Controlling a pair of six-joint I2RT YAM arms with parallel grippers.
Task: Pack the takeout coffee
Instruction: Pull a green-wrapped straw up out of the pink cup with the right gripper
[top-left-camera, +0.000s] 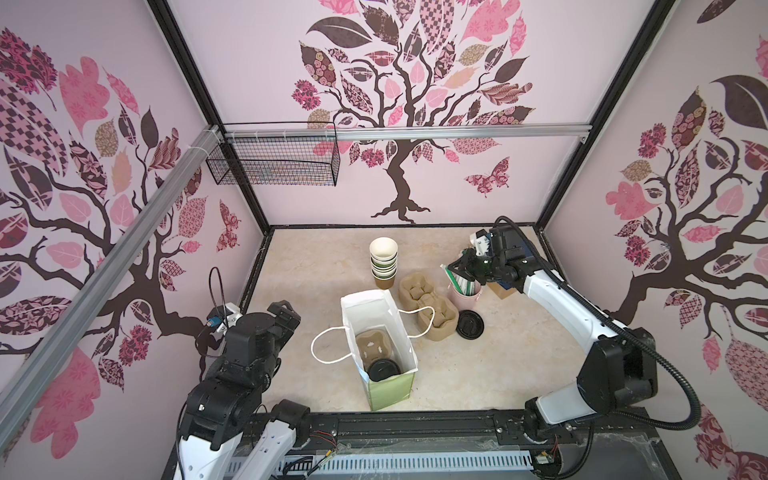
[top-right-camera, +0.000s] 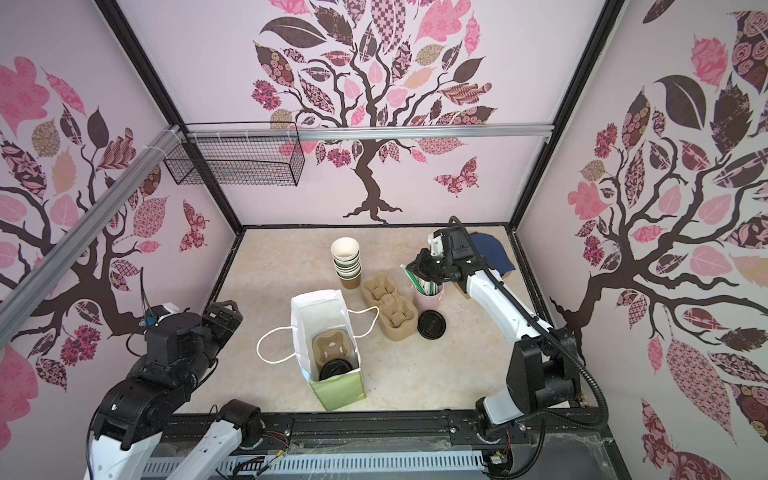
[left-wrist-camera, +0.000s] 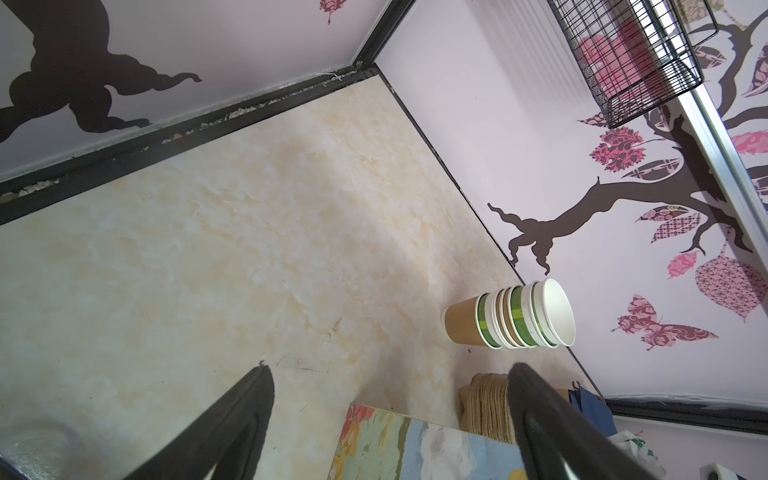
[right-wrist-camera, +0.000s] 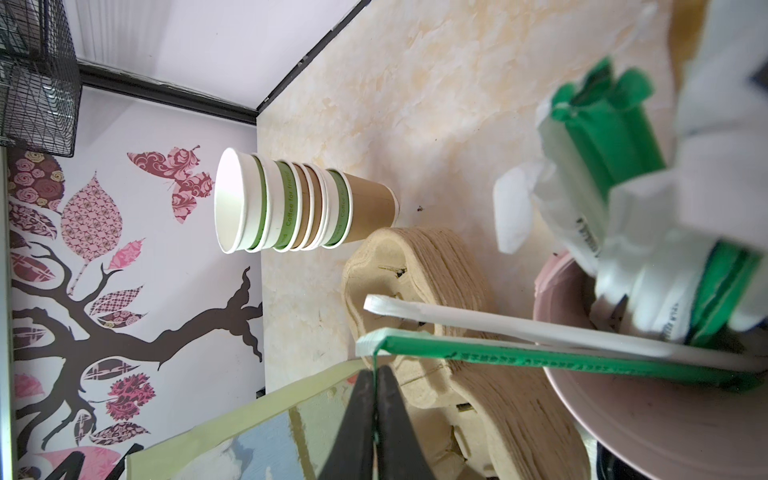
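Observation:
The takeout coffee (top-left-camera: 384, 369) (top-right-camera: 333, 368) shows only its round black lid. It sits in a brown carrier (top-left-camera: 374, 347) at the bottom of the open paper bag (top-left-camera: 390, 390) (top-right-camera: 338, 388). My right gripper (top-left-camera: 451, 266) (top-right-camera: 409, 266) (right-wrist-camera: 376, 370) is shut on the end of a green-wrapped straw (right-wrist-camera: 540, 359). That straw leans out of the pink cup (top-left-camera: 467, 291) (right-wrist-camera: 623, 415) at the back right. My left gripper (top-left-camera: 284, 318) (left-wrist-camera: 390, 368) stays open and empty, left of the bag.
A stack of lidless cups (top-left-camera: 383, 262) (left-wrist-camera: 519, 318) (right-wrist-camera: 282, 205) stands behind the bag. Stacked brown carriers (top-left-camera: 428, 307) (top-right-camera: 388, 309) lie between the bag and the pink cup. A loose black lid lies beside them. A wire basket (top-left-camera: 274, 160) hangs on the back wall.

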